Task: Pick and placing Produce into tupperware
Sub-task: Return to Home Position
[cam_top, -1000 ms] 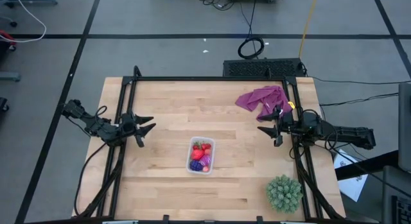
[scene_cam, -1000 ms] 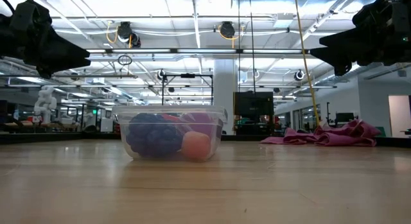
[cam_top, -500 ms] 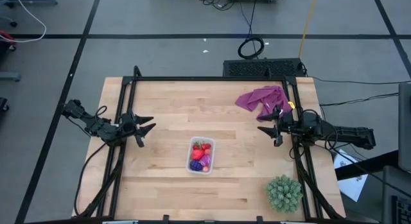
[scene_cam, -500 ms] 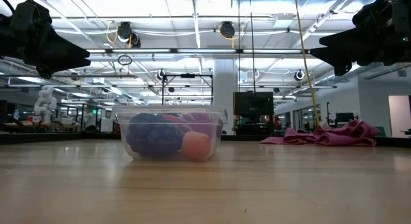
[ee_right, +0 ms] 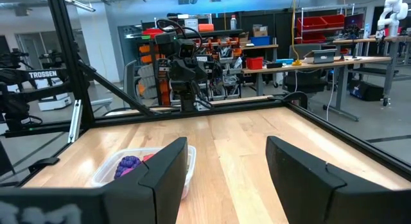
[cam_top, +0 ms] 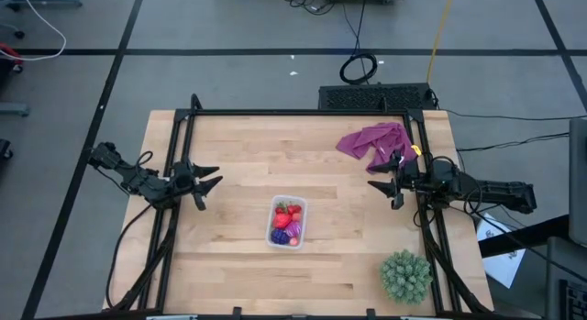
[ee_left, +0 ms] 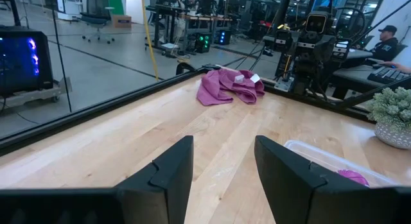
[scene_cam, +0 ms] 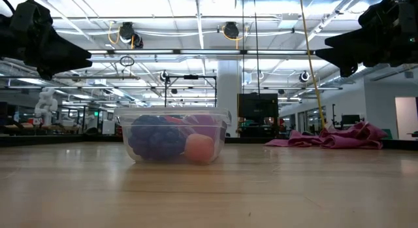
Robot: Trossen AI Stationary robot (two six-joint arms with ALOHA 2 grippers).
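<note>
The clear tupperware stands on its base on the wooden table, near the middle. Inside lie the produce: red strawberries, a purple grape bunch and a pink round piece. The tupperware also shows in the right wrist view and the left wrist view. My left gripper is open and empty above the table's left side. My right gripper is open and empty above the table's right side.
A purple-pink cloth lies at the far right of the table. A spiky green plant stands at the near right corner. A black frame runs along the table's edges. A person sits beyond the table.
</note>
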